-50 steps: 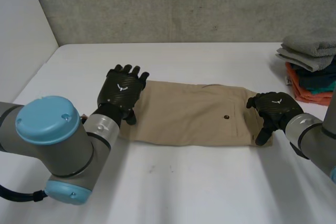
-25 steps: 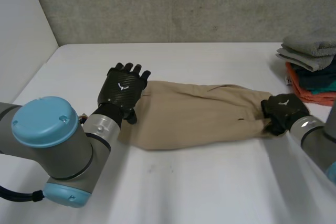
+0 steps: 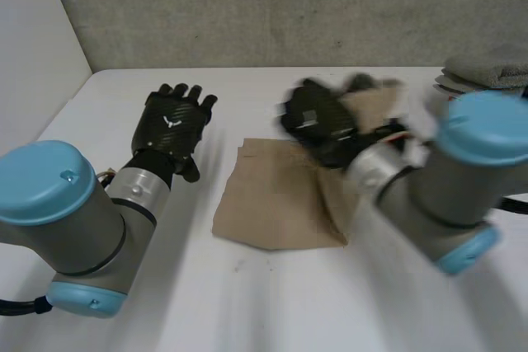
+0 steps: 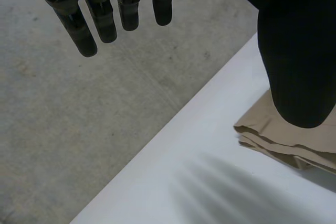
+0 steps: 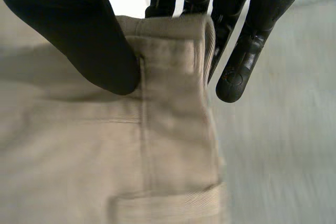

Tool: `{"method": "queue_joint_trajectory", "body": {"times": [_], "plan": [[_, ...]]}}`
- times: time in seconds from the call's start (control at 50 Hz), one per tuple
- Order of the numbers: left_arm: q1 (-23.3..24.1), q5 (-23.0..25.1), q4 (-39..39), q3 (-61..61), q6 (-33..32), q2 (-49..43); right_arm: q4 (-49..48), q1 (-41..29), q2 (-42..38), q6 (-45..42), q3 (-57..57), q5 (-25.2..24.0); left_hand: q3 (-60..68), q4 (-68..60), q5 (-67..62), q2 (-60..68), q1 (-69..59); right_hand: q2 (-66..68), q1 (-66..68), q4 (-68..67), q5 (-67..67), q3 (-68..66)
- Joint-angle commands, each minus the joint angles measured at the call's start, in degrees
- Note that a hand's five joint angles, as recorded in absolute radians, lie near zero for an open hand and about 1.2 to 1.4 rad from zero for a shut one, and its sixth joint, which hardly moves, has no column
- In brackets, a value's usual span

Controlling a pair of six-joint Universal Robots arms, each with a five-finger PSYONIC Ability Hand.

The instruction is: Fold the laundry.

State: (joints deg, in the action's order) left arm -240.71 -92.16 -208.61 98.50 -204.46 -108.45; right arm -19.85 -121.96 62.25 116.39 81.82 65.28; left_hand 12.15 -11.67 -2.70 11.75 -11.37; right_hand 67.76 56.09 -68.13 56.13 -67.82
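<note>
A pair of tan trousers (image 3: 272,204) lies on the white table (image 3: 247,302), its right part lifted and doubled over towards the left. My right hand (image 3: 318,121) is above the middle of the table, shut on the waistband end (image 5: 168,51); the thumb (image 5: 79,35) pinches the hem against the fingers behind it. My left hand (image 3: 169,125) hovers left of the cloth, off it, with straight fingers (image 4: 105,19) and nothing held. Beside its thumb (image 4: 294,51) lies the layered left edge of the trousers (image 4: 283,140).
A stack of folded clothes with a grey towel (image 3: 487,72) on top stands at the back right, partly behind my right arm (image 3: 462,171). A grey wall (image 3: 289,6) runs along the table's far edge.
My right hand closed on the right end of the trousers and swept it up and leftwards over the middle. My left hand barely moved.
</note>
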Motion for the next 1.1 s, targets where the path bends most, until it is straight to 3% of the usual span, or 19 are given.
{"method": "queue_joint_trajectory", "body": {"times": [0.02, 0.06, 0.08, 0.1, 0.14, 0.26, 0.32, 0.4, 0.62, 0.76, 0.84, 0.94, 1.1], "plan": [[-2.30, -1.80, 0.13, -0.06, 2.57, 1.40, -1.42, -10.40, -13.81, 4.28, -9.13, -3.32, -2.15, 1.67, 2.70, -1.75, 1.37, 12.24, 23.91, -11.87, 13.87, -12.18], [-2.74, -2.15, 0.57, -0.15, 3.54, 1.49, -1.42, -10.66, -15.05, 6.64, -9.49, -2.45, -2.15, 1.67, 2.70, -1.75, 1.37, -10.60, 1.07, 10.98, -8.98, 10.67], [-3.00, -2.06, 0.66, -0.15, 3.72, 1.49, -1.42, -10.75, -15.14, 9.62, -9.58, -1.05, -2.15, 1.67, 2.70, -1.75, 1.37, -42.71, -31.04, 43.09, -41.09, 42.78], [-3.18, -2.06, 0.66, -0.15, 3.89, 1.49, -1.42, -10.84, -15.05, 11.56, -9.58, -0.16, -2.15, 1.67, 2.70, -1.75, 1.37, -57.19, -45.52, 57.56, -55.57, 57.25], [-3.88, -1.80, 0.66, -0.41, 3.89, 1.40, -1.42, -10.93, -14.53, 15.95, -9.58, 2.29, -2.15, 1.67, 2.70, -1.75, 1.37, -57.76, -46.09, 58.13, -56.13, 57.82], [-3.71, -1.62, 0.66, -4.61, 3.89, 0.61, -0.11, -8.56, -5.84, 40.02, -7.47, 14.68, -2.15, 1.67, 2.70, -1.75, 1.37, -57.76, -46.09, 58.13, -56.13, 57.82], [-3.36, -1.71, 0.83, -7.17, 4.24, 0.08, 2.17, -6.02, -0.49, 50.64, -5.72, 16.10, -2.15, 1.67, 2.70, -1.75, 1.37, -57.76, -46.09, 58.13, -56.13, 57.82], [-0.65, -1.36, 1.36, -13.13, 7.83, -3.33, 8.14, -2.32, 3.05, 58.15, -5.80, 15.67, -2.15, 1.67, 2.70, -1.75, 1.37, -57.76, -46.09, 58.13, -56.13, 57.82], [3.67, 6.46, 14.18, -26.24, 12.16, -15.19, 23.27, 2.52, -5.99, 59.39, -16.42, 15.93, -0.93, 0.45, 1.48, -0.53, 0.15, -57.76, -46.09, 58.13, -56.13, 57.82], [4.38, 3.39, 20.07, -30.47, 11.54, -21.01, 29.67, 2.70, -13.54, 59.57, -22.57, 15.23, -0.42, -0.06, 0.97, -0.02, -0.36, -57.76, -46.09, 58.13, -56.13, 57.82], [4.73, 0.32, 24.90, -30.12, 8.21, -23.03, 31.97, 2.34, -16.63, 59.13, -24.52, 13.91, -0.59, 0.11, 1.14, -0.19, -0.20, -57.76, -46.09, 58.13, -56.13, 57.82], [6.04, -0.13, 28.25, -29.33, 4.78, -24.70, 33.55, 2.17, -20.32, 58.16, -26.45, 13.91, -0.59, 0.11, 1.14, -0.19, -0.19, -57.76, -46.09, 58.13, -56.13, 57.82], [7.19, -0.13, 30.01, -28.18, 4.33, -24.97, 34.79, 2.08, -23.58, 48.51, -27.33, 17.68, -0.59, 0.11, 1.14, -0.19, -0.19, -57.76, -46.09, 58.13, -56.13, 57.82]]}}
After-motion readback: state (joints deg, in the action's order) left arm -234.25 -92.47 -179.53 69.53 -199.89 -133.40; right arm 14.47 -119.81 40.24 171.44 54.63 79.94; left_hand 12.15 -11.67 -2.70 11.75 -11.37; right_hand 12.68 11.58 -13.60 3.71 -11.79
